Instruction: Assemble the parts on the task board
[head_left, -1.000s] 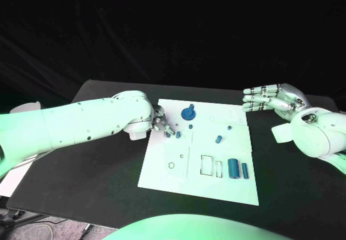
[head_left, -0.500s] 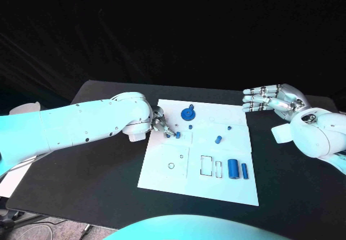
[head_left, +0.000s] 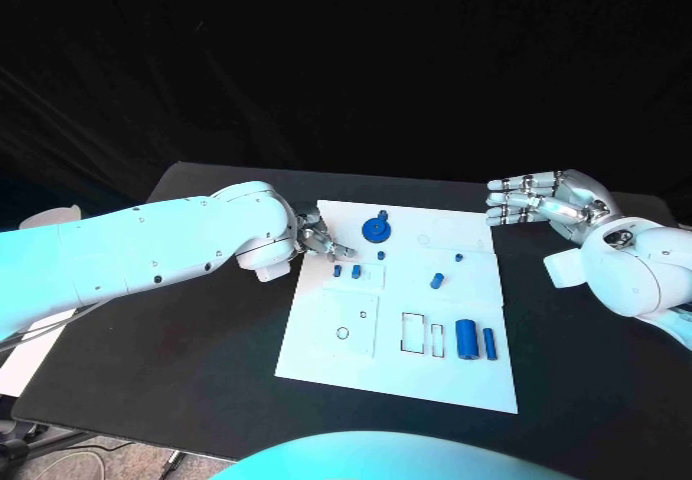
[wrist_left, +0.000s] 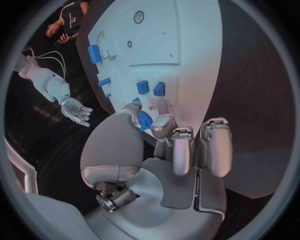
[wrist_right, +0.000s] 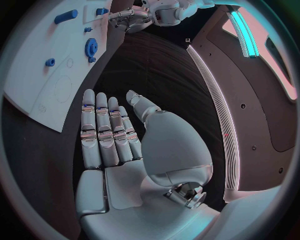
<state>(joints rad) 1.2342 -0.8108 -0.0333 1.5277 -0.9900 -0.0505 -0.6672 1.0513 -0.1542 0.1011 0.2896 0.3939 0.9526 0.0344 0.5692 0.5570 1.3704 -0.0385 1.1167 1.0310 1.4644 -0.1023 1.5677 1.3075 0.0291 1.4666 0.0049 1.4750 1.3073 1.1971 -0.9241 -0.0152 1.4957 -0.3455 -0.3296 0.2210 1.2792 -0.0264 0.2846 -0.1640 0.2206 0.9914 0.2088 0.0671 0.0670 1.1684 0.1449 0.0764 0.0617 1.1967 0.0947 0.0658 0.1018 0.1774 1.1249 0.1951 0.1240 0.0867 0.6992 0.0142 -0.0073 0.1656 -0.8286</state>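
Note:
The white task board (head_left: 433, 375) lies mid-table. My left hand (head_left: 320, 240) hovers over the board's far left part and holds nothing. Just in front of its fingertips two small blue parts (head_left: 338, 269) (head_left: 355, 270) sit on the board, also in the left wrist view (wrist_left: 142, 87). A blue gear (head_left: 375, 229) sits on the board beside the hand. My right hand (head_left: 545, 200) is open, fingers straight and together, off the board's far right corner; the right wrist view shows its empty palm (wrist_right: 119, 140).
More blue parts sit on the board: a peg (head_left: 436, 280), two small studs (head_left: 381, 254) (head_left: 459, 257), a thick cylinder (head_left: 466, 337) and a thinner one (head_left: 490, 342) near the front. Outlined slots (head_left: 414, 331) lie beside them. Black table (head_left: 202, 340) surrounds the board.
My left hand has drawn back a little from the two small parts toward the board's far left edge. The right hand has not moved.

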